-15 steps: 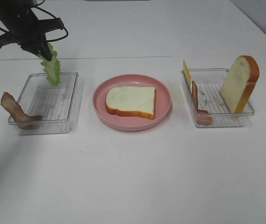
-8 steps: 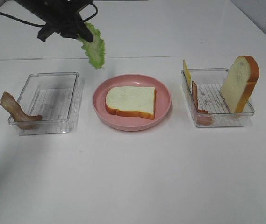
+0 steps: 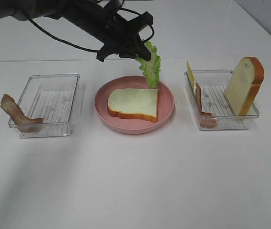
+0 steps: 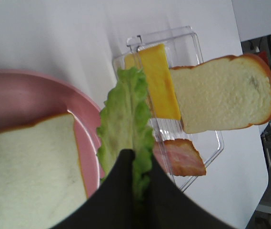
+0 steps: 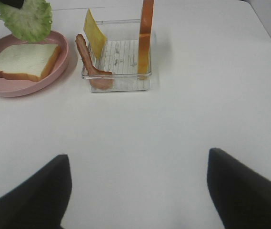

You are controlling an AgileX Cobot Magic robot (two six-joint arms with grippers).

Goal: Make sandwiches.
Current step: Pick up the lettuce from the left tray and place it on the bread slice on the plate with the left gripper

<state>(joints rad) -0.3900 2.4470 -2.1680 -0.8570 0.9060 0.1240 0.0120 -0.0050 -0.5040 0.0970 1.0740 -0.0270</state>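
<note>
My left gripper (image 3: 137, 51) is shut on a ruffled green lettuce leaf (image 3: 150, 67) that hangs above the far right rim of the pink plate (image 3: 102, 110). A white bread slice (image 3: 133, 104) with orange-brown crust lies flat on the plate. In the left wrist view the lettuce (image 4: 125, 124) hangs from my fingers (image 4: 121, 191) over the plate's edge. The right clear tray (image 3: 256, 112) holds an upright bread slice (image 3: 244, 86), a yellow cheese square (image 3: 190, 74) and a bacon strip (image 3: 202, 107). My right gripper (image 5: 137, 191) is open over bare table.
A clear tray (image 3: 49, 102) stands left of the plate, with a brown bacon strip (image 3: 16, 113) draped over its front left corner. The white table's far edge runs behind the trays.
My left gripper has carried the lettuce rightward, from above the left tray to above the plate's far right rim. Nothing else moved.
</note>
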